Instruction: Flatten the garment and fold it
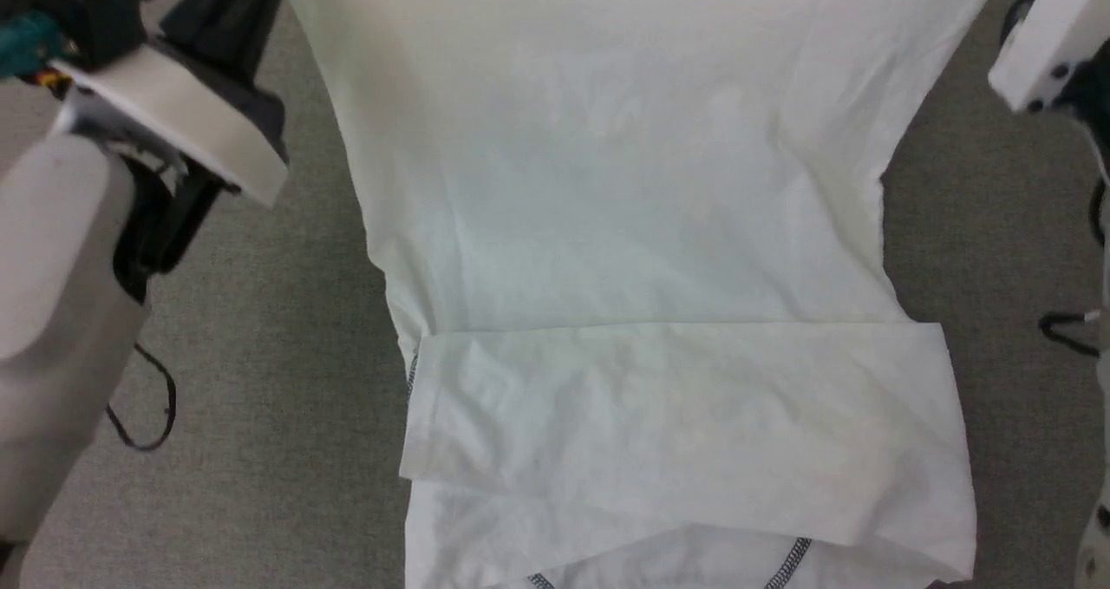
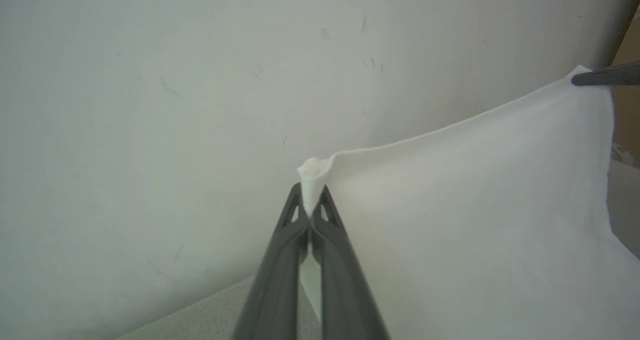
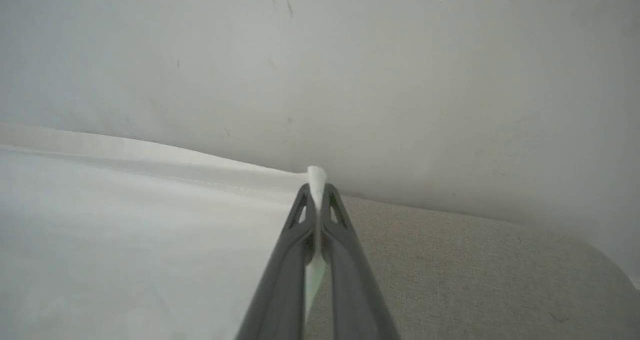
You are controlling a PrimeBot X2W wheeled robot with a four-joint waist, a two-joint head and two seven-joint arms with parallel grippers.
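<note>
The garment (image 1: 624, 181), a white thin shirt, hangs stretched between my two grippers, and its lower part lies on the grey surface. A sleeve (image 1: 685, 407) is folded across it, with dark zigzag stitching (image 1: 789, 563) showing at the bottom. In the left wrist view my left gripper (image 2: 312, 190) is shut on one top corner of the garment (image 2: 475, 220). The far corner is pinched by the other gripper's dark finger (image 2: 605, 75). In the right wrist view my right gripper (image 3: 317, 190) is shut on the other corner of the garment (image 3: 125, 230).
The grey fabric-like surface (image 1: 260, 398) runs on both sides of the shirt. My pale left forearm (image 1: 61, 251) stands at the left with a loose black cable (image 1: 143, 415) beside it. The right wrist (image 1: 1049, 42) is at the upper right. A pale wall (image 2: 150, 104) stands behind.
</note>
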